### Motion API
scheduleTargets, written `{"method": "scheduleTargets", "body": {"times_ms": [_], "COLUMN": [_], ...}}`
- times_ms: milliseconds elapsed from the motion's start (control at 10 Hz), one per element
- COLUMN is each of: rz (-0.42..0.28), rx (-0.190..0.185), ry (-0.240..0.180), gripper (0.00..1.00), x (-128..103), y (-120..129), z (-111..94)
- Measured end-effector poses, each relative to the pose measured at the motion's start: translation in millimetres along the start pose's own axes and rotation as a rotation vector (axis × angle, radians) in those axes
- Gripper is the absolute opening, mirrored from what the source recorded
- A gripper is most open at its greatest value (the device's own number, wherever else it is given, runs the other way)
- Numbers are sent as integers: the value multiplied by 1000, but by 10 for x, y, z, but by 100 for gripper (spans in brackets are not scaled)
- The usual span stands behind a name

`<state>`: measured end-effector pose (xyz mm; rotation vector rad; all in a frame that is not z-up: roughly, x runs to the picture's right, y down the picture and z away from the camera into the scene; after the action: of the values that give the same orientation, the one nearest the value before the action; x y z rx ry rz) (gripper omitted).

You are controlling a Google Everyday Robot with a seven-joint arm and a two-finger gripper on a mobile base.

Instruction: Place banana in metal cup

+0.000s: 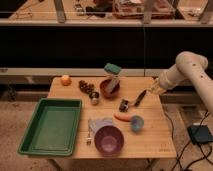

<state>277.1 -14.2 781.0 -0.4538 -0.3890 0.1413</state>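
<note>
Wooden table [150,142] seen from the front, with the white arm reaching in from the right. The gripper [149,92] hangs over the table's right rear part, just beside a black-handled tool [140,96] that lies on the table. Its claw is clenched, and nothing can be made out inside it.

The banana is too small to single out with confidence, so its place stays uncertain. The metal cup [94,97], a tiny shiny cylinder, stands upright left of the brown bowl [108,89], near a dark clustered object [85,86].

As a judgement, such a banana should be light, fairly stiff and smooth-skinned, so it may slip. A hold across the middle of the curve seems safest. The cup is narrow and light and could tip if nudged.

Other forms:
- a flat-walled green plastic tray [30,142]
- a round orange fruit [65,79]
- a tapered carrot [122,117]
- a light blue cup [136,122]
- a glossy purple bowl [109,139]
</note>
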Motion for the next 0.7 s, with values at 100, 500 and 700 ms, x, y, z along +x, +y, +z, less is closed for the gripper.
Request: {"method": "scheduleTargets", "body": {"times_ms": [100,500,700], "rz": [-17,-117,-172], "rx": [4,-35,-86], "ry": [-46,-285,-377], "gripper": [0,0,0], "x": [-170,-1275,-1735], "y": [-59,-143,-39], "z": [-131,-271,-78]}}
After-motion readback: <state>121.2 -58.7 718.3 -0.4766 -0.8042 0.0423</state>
